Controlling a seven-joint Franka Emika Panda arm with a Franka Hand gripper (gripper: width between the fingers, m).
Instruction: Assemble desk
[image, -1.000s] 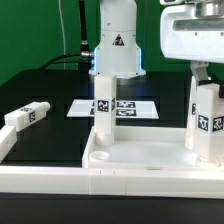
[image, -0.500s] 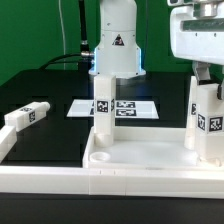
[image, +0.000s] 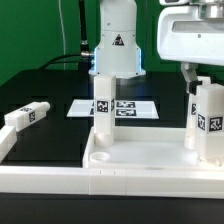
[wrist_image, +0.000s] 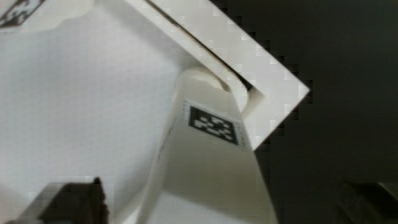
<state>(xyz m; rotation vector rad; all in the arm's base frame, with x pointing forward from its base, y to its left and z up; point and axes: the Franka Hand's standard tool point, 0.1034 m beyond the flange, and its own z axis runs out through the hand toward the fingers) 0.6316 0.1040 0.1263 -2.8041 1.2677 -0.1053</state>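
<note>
Leg (image: 209, 125) upright, between parted fingers (wrist_image: 75, 202)

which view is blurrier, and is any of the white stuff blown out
Wrist view: soft all over; the leg takes up the lower middle, its tag is fuzzy, and the dark fingertips are mere smudges. Exterior view: sharper and evenly lit; the desk panel in front is bright with soft shading, with no hard glare.

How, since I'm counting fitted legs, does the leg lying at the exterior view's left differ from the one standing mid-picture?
The lying leg is on its side, the standing leg upright. The lying leg is off the panel, the standing leg at a panel corner. Both are white, square, tagged.
</note>
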